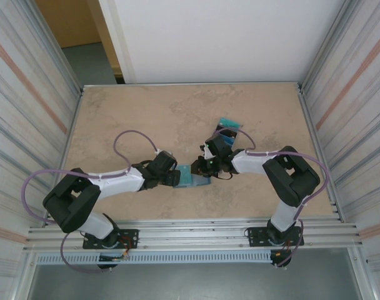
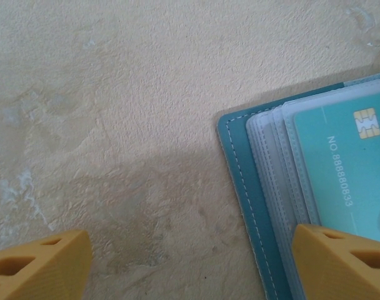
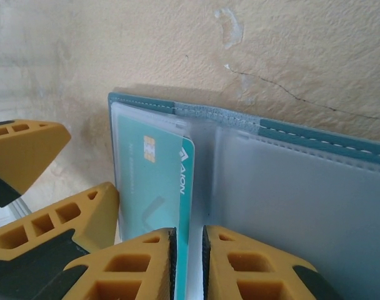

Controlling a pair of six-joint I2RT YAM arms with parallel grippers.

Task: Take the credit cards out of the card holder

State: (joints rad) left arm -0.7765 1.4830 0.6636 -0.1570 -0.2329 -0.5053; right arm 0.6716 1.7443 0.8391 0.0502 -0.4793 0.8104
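Currently the holder (image 1: 193, 177) lies open on the table (image 1: 146, 112). The right gripper (image 3: 189, 262) stands slightly open at the edge of the teal card (image 3: 154, 181), still in its sleeve. The left gripper (image 2: 190, 265) stands wide, holding nothing, one finger over the holder's edge. Other cards (image 1: 229, 124) lie beyond.

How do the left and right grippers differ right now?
The left gripper stands wide open, one finger over the card holder; the right gripper is nearly shut, at the edge of the teal credit card. Left holds nothing; right grips nothing yet. Both have yellow fingers at the holder.
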